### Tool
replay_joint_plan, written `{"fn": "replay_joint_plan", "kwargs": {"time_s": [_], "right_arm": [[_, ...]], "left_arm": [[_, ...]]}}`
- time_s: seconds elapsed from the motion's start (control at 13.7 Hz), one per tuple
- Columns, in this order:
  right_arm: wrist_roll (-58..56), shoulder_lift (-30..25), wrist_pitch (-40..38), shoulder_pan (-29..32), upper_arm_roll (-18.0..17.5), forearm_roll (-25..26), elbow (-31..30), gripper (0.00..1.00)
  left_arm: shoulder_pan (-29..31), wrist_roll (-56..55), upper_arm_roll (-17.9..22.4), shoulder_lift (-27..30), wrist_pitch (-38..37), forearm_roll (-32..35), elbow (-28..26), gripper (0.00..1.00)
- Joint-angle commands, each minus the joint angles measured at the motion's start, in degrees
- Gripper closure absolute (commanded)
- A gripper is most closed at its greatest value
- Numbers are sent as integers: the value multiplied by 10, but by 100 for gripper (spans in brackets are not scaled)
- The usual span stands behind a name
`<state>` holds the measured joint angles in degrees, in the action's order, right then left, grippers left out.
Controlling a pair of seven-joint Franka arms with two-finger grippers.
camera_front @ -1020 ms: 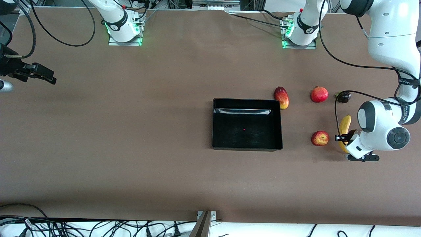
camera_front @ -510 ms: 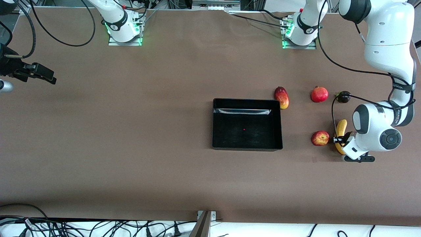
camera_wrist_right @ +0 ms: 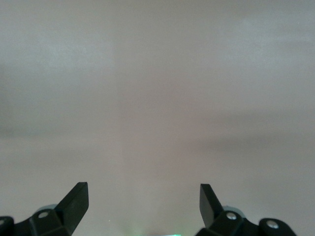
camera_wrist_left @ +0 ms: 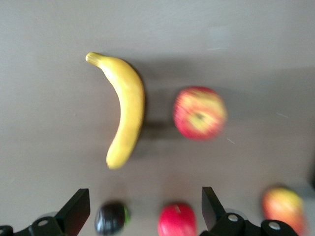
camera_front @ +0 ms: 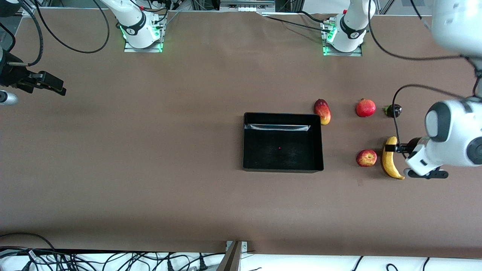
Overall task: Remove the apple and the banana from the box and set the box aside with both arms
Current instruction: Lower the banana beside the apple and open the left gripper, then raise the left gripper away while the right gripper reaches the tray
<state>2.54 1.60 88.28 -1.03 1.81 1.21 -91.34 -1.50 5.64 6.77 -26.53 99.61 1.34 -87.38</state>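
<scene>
The yellow banana lies on the table beside the red-and-yellow apple, toward the left arm's end. Both show in the left wrist view, the banana and the apple. The black tray stands empty, on the right arm's side of the apple. My left gripper is open and empty in the air, over the banana's end that lies farther from the front camera. My right gripper is open and empty over bare table at the right arm's end, waiting.
A mango lies by the tray's corner. A pomegranate and a small dark fruit lie farther from the front camera than the apple and banana. Cables hang along the table's near edge.
The banana has shifted a little toward the apple. My left gripper, which was down on it, has lifted off and moved toward the left arm's end. The right arm has barely moved.
</scene>
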Motion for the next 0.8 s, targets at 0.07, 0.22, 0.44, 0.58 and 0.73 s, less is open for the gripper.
{"fn": "replay_joint_plan", "kwargs": {"time_s": [0.07, 0.22, 0.44, 0.58, 0.73], "right_arm": [[0, 4, -19, -26, -9, -5, 8, 0], [-4, 9, -17, -27, -8, -4, 10, 0], [-3, 10, -17, -24, -5, -4, 9, 0], [8, 11, -10, -34, -12, -5, 9, 0], [3, 23, -4, -54, -12, -7, 10, 0]], "left_arm": [[-47, -64, 3, 163, -38, -20, -44, 0], [-56, -70, 4, 200, -38, -23, -41, 0], [-56, -62, 6, 243, -35, -18, -41, 0], [-57, -63, 7, 250, -35, -13, -41, 0], [-57, -63, 7, 250, -33, -11, -45, 0]]}}
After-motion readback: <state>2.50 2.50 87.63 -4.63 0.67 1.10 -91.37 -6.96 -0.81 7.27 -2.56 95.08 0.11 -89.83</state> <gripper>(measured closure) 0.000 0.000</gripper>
